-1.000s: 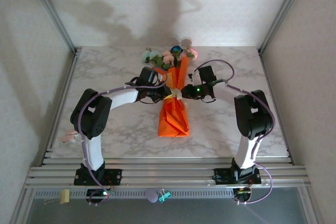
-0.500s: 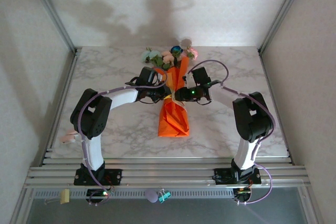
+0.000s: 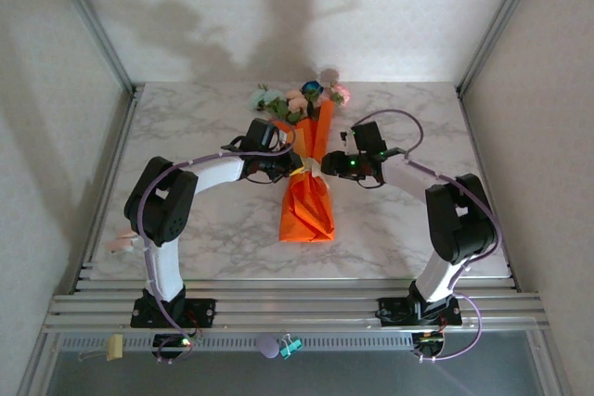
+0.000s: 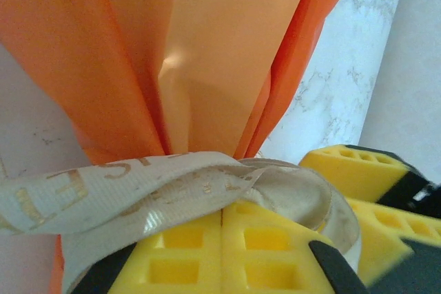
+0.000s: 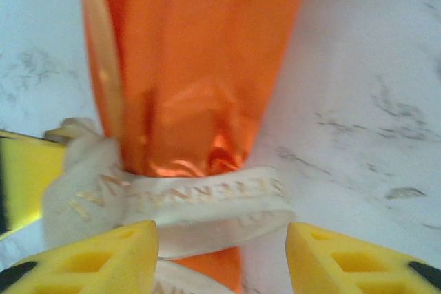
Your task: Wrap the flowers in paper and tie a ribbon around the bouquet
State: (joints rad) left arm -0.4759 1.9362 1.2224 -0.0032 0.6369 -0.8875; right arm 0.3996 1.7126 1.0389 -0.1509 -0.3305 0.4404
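Bouquet (image 3: 306,194): lying at centre of tabletop (image 3: 186,136), blooms (image 3: 299,97) pointing to 12 o'clock, ribbon (image 5: 207,194) circling its waist. Right pincer (image 5: 220,233), 3 o'clock: jaws just parting, releasing ribbon, drawing back. Left pincer (image 4: 222,224), 9 o'clock: squeezing tight on ribbon. Tie probably nearing completion.

Your left arm (image 3: 200,173): white shells on the long links, bulky black joint housings, and a lilac cable (image 3: 142,229) running alongside. Your right arm (image 3: 457,215): same build, white links and black joints. Its lilac cable loops at 12 o'clock of the wrist and trails under the base at 6 o'clock. Both bases (image 3: 165,308) are black. A small green light (image 3: 353,163) sits on the right wrist housing. Left hand (image 4: 220,242): bright yellow pads (image 4: 186,239) with square moulded recesses, black finger body at 5 o'clock. Right hand (image 5: 220,253): same yellow waffle pads, with black tips at 7 and 5 o'clock.
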